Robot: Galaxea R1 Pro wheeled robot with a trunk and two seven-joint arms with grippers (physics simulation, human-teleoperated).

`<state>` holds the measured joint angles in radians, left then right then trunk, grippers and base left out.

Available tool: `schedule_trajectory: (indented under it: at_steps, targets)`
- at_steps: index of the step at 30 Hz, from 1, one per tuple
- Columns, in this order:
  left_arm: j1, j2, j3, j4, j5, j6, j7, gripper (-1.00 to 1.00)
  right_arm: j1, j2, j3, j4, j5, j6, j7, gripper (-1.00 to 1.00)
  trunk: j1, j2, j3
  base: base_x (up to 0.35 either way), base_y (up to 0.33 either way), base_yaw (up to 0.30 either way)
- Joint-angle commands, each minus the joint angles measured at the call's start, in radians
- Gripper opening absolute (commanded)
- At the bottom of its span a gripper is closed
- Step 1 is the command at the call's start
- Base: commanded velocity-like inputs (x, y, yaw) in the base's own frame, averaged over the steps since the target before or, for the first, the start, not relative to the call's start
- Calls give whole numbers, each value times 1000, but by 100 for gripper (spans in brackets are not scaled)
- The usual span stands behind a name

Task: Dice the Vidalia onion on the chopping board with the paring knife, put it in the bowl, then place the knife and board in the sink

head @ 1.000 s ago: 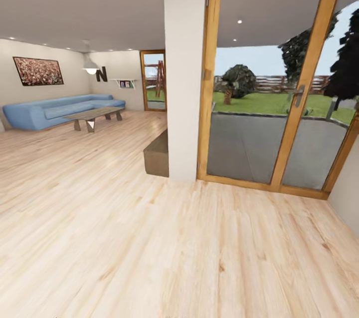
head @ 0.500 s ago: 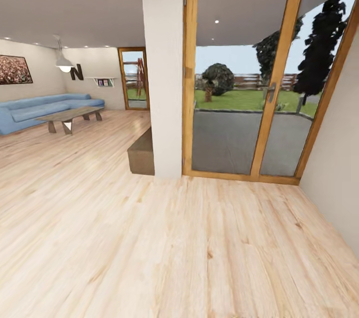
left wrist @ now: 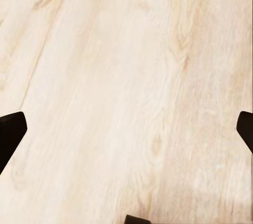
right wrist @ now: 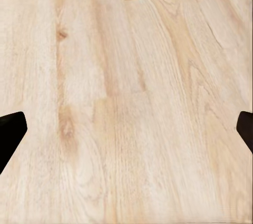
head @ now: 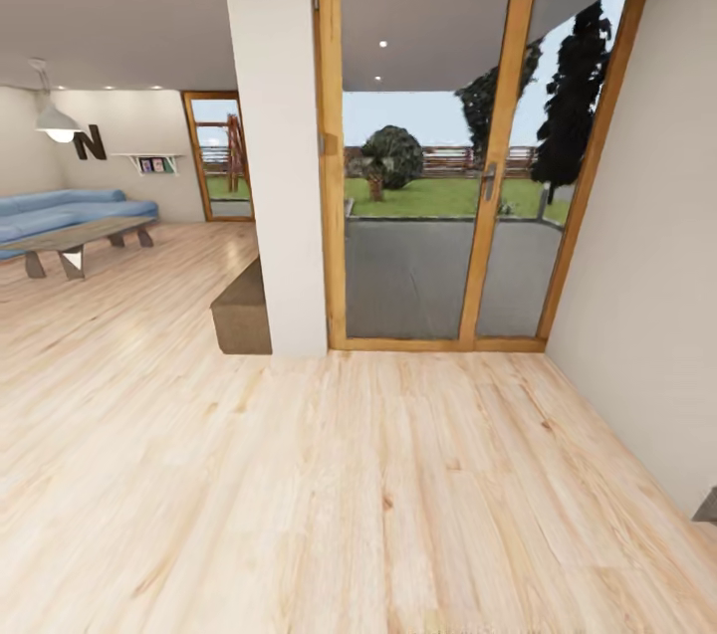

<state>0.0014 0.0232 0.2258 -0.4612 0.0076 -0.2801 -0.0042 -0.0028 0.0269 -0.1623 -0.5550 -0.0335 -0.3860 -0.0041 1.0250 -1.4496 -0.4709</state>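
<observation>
Wooden floor (head: 378,495), glass door (head: 438,156) ahead, left hand (left wrist: 126,129) and right hand (right wrist: 126,129) seemingly spread apart.

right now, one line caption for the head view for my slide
Robot in transit: pale wood floor leading to a wood-framed glass door onto a garden, white pillar beside it, blue sofa far left.

One sofa (head: 70,213), one coffee table (head: 75,241), two doors (head: 428,146).

Pale wooden floor (head: 329,495) runs to a white pillar (head: 274,136) beside wood-framed glass doors (head: 438,156) onto a patio and lawn, with a blue sofa (head: 60,213), a low coffee table (head: 75,241) and a hanging lamp (head: 55,121) far left.
</observation>
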Motion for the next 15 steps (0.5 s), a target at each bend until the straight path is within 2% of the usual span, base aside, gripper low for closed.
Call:
schedule_trajectory:
  at_steps: [1,6,15]
  targets:
    - [0,0,1,0,1,-2,0,100,0,1,-2,0,-3,-2,1,100,0,0,-1,0,0,-275]
    - [0,0,1,8,0,-2,0,100,0,1,-2,0,-3,-2,1,100,0,0,-1,-89,0,-275]
    - [0,0,1,13,0,-2,0,100,0,1,-2,0,-3,-2,1,100,0,0,-1,-300,0,-275]
